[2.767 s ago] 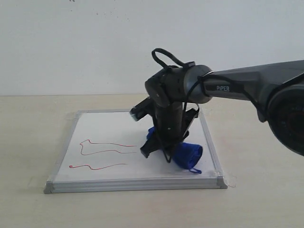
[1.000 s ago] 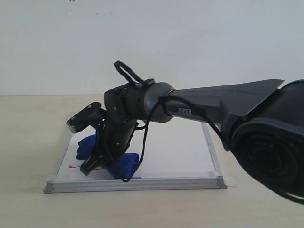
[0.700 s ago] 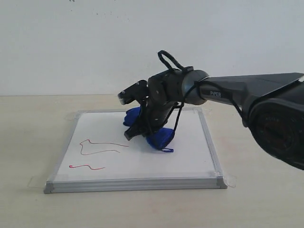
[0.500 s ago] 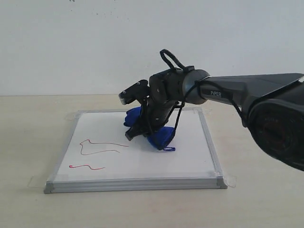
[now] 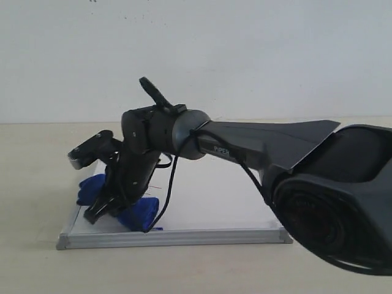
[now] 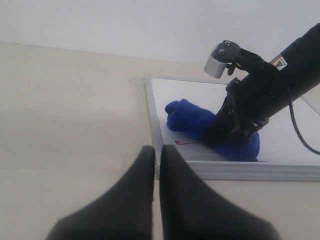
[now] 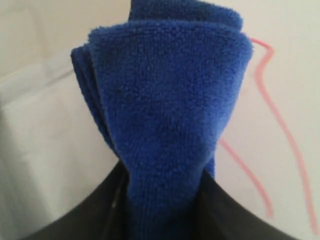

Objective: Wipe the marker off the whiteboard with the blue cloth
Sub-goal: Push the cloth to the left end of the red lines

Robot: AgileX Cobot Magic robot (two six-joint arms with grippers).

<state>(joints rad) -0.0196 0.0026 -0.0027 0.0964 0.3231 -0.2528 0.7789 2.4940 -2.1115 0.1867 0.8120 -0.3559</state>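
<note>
At the far left, bare tan table (image 5: 30, 159) runs up to the whiteboard (image 5: 214, 202), which lies flat on it. The left pincer (image 6: 156, 150) is over the table just outside the board's metal frame, its two dark fingers drawn together with nothing between them. The blue cloth (image 5: 92, 188) is bunched on the board's left side, close to the near-left corner and down against the white surface. The right pincer (image 5: 113, 205) is tilted downward and clamped on the cloth around its middle, so a lobe of plush bulges out on each side of the fingers. In the right wrist view, the red marker line (image 7: 280, 125) runs along the board just beside the cloth. The right arm (image 5: 263, 138) stretches from the pincer across the board to the right.
</note>
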